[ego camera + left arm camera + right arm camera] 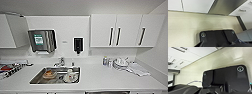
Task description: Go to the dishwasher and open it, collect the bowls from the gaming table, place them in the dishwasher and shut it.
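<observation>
Tool state cannot be told on either arm: the wrist views give the robot's own dark plates over pale floor and white cabinet fronts, and the fingers are not clear enough to call apart or together. From the head view the robot faces a white table (100, 77) with a steel sink (37, 79) set into it, dishes lying in the basin, a faucet (60, 61) behind, and a stack of plates (120, 63) off to the right under the wall cabinets (127, 30). A dark strip at the lower edge, just right of the sink, is probably the top of the dishwasher (107, 92); its handle is too cut off to make out. The step in hand looks like the approach to that unit. To do it well, the body should square up to the steel front, stay back enough for the door to swing down, and bend until the bar handle comes into sight before any arm reaches
</observation>
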